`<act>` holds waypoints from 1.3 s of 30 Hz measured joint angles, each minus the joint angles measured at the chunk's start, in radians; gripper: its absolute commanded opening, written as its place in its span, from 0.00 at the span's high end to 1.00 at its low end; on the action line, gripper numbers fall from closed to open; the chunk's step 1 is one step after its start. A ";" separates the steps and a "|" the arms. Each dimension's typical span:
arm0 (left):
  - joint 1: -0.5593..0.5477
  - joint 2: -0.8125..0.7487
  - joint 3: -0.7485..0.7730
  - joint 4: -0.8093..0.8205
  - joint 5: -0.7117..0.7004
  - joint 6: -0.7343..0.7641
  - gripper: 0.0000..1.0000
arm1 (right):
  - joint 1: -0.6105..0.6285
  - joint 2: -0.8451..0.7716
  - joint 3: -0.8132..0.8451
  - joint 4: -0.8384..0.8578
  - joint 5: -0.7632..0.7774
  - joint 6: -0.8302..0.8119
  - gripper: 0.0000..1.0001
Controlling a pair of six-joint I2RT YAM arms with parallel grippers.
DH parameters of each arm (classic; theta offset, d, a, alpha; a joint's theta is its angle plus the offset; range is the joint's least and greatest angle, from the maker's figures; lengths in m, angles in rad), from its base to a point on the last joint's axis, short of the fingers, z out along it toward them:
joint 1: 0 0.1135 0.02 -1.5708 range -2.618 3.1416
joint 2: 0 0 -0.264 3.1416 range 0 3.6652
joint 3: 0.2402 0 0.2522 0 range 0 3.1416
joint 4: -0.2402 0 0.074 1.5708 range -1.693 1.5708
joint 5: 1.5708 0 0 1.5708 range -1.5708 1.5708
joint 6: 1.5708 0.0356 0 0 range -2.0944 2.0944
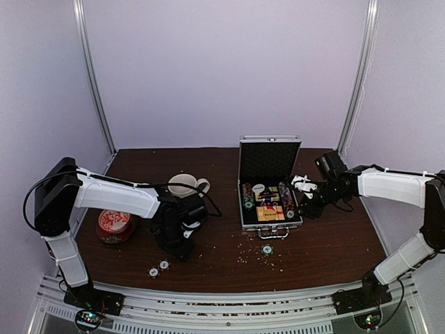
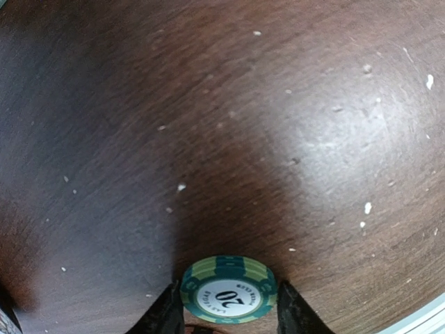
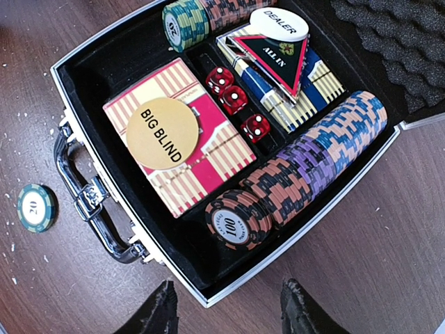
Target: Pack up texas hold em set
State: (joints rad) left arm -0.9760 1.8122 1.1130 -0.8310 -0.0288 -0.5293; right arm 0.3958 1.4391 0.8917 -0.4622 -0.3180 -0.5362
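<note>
The silver briefcase (image 1: 270, 224) lies open at centre right, lid upright. In the right wrist view its black tray (image 3: 182, 259) holds chip rows (image 3: 320, 154), a red card box (image 3: 208, 160), a blue-yellow card box (image 3: 316, 80), red dice (image 3: 235, 101), a white dealer button (image 3: 278, 24) and a yellow big-blind disc (image 3: 162, 132). My left gripper (image 1: 182, 250) is closing on a green 20 chip (image 2: 229, 291), which lies between its fingers on the table. My right gripper (image 3: 226, 306) is open and empty above the case's near right corner. Another green chip (image 3: 36, 207) lies beside the handle (image 3: 90, 209).
A white mug (image 1: 185, 184) stands behind the left gripper and a round red-and-white tin (image 1: 114, 225) sits at the left. Two loose chips (image 1: 158, 268) lie near the front edge. Pale crumbs are scattered in front of the case.
</note>
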 measured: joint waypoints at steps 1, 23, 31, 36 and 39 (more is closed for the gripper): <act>0.000 0.000 0.000 0.001 0.004 0.004 0.58 | 0.000 0.000 0.000 0.000 0.000 0.000 0.48; -0.190 0.169 0.485 0.165 -0.246 0.117 0.62 | 0.006 0.017 0.001 -0.006 0.002 -0.010 0.48; -0.177 0.358 0.653 0.293 -0.377 0.195 0.62 | 0.008 0.021 0.001 -0.007 0.008 -0.010 0.48; -0.137 0.411 0.696 0.337 -0.378 0.226 0.62 | 0.008 0.021 0.001 -0.007 0.009 -0.010 0.48; -0.106 0.434 0.722 0.364 -0.367 0.235 0.62 | 0.008 0.021 0.001 -0.007 0.009 -0.011 0.48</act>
State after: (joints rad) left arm -1.0821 2.2463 1.8347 -0.4675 -0.3958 -0.2939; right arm 0.4038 1.4597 0.8928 -0.4690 -0.3088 -0.5468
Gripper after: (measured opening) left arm 0.381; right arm 0.520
